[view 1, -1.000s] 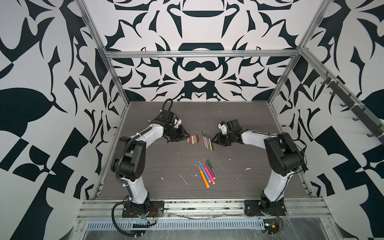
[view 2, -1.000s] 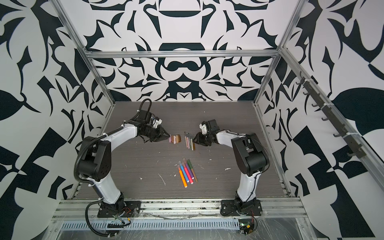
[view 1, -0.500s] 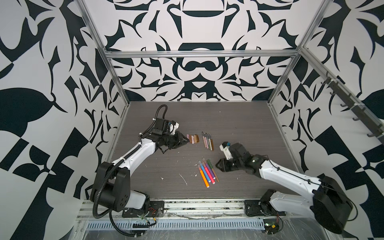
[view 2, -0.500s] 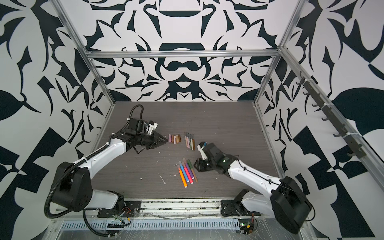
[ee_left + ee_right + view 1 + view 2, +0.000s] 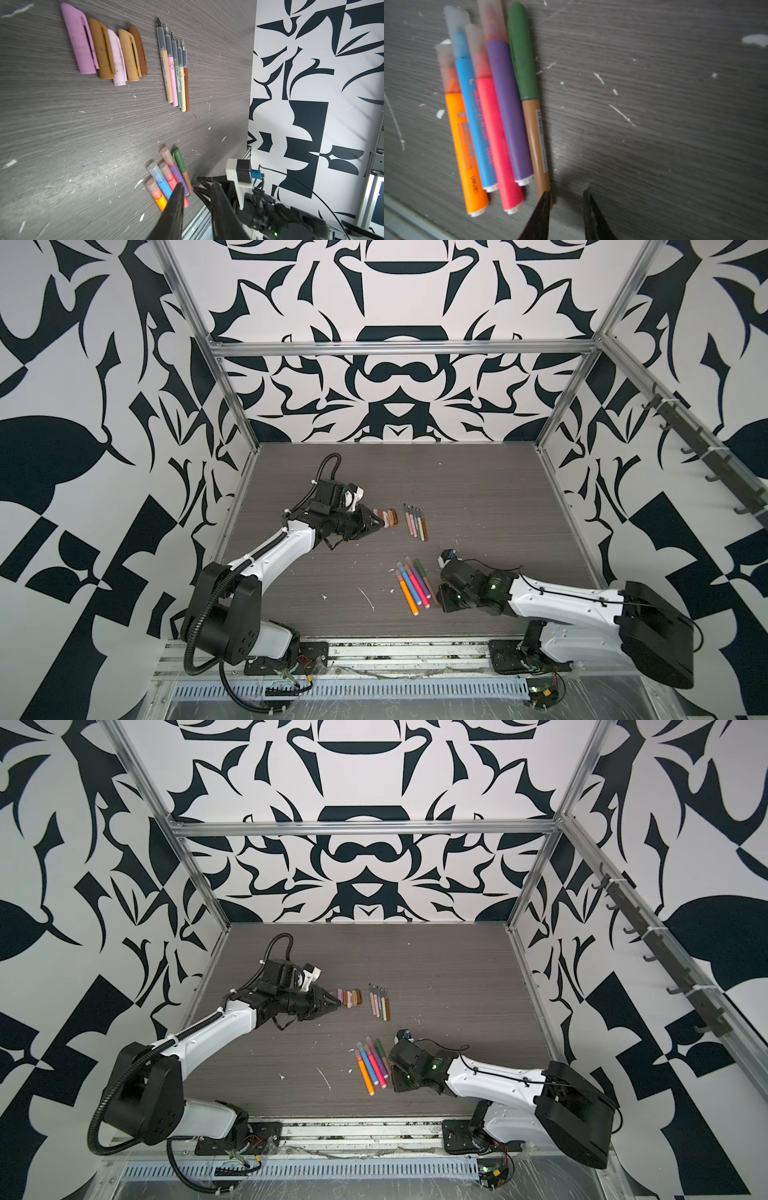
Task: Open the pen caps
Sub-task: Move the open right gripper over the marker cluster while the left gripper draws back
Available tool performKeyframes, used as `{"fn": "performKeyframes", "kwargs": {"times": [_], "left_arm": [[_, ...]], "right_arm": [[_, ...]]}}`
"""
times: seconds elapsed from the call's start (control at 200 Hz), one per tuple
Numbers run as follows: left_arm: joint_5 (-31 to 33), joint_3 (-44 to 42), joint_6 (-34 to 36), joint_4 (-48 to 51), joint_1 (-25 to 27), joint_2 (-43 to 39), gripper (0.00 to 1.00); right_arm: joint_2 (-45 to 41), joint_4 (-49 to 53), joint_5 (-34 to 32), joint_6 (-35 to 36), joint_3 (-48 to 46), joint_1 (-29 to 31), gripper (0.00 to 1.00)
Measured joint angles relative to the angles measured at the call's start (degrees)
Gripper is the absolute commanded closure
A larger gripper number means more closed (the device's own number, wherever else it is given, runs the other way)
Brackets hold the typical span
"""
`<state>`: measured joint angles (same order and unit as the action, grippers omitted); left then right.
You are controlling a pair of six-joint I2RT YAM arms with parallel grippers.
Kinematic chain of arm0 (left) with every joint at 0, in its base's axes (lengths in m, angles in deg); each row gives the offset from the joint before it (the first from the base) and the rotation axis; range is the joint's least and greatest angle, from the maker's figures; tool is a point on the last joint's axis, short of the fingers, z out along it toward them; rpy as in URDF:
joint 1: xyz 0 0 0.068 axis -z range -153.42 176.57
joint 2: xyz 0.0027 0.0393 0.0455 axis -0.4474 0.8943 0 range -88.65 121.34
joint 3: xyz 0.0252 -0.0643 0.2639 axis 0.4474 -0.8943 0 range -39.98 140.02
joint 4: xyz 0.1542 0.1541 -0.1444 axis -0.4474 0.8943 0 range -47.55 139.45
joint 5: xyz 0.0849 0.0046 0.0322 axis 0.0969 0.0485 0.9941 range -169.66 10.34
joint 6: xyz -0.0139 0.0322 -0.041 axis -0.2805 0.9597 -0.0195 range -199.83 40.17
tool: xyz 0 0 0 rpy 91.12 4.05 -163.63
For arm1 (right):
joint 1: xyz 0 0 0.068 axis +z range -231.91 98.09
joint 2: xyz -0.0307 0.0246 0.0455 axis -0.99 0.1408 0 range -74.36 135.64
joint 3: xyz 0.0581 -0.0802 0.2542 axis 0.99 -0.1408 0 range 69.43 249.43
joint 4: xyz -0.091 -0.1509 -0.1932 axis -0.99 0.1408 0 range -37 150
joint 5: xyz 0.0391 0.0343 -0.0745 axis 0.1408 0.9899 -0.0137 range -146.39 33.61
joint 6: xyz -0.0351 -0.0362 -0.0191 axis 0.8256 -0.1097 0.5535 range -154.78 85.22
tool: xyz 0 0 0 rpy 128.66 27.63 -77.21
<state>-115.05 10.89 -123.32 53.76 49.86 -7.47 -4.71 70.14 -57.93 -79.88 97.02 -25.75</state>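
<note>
Black left fingers (image 5: pixel 176 204) and right fingers (image 5: pixel 542 214) gape narrowly, empty, the right beside the brown pen (image 5: pixel 536 141).

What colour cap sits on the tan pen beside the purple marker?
Dark green cap, clearest in the right wrist view.

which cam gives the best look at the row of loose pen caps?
Left wrist: the five pen caps lie close and sharp, with their clips and pink, tan and brown colours easy to tell apart. In both top views they are only a tiny row of coloured stubs. The right wrist view does not show them.
</note>
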Motion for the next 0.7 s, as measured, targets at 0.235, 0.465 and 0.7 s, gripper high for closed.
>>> {"fn": "performKeyframes", "kwargs": {"times": [0.235, 0.465, 0.7], "left_arm": [[0.00, -0.02, -0.04, 0.00, 0.00, 0.20, 0.74], [-0.02, 0.00, -0.04, 0.00, 0.00, 1.14, 0.74], [-0.09, 0.00, -0.07, 0.02, 0.00, 2.03, 0.74]], "right_arm": [[2.38, 0.26, -1.68, -0.02, 1.81, 0.13, 0.71], [-0.57, -0.33, -1.55, 0.26, 1.84, 0.13, 0.70], [1.97, -1.16, 0.35, 0.70, 2.84, 0.13, 0.72]]}}
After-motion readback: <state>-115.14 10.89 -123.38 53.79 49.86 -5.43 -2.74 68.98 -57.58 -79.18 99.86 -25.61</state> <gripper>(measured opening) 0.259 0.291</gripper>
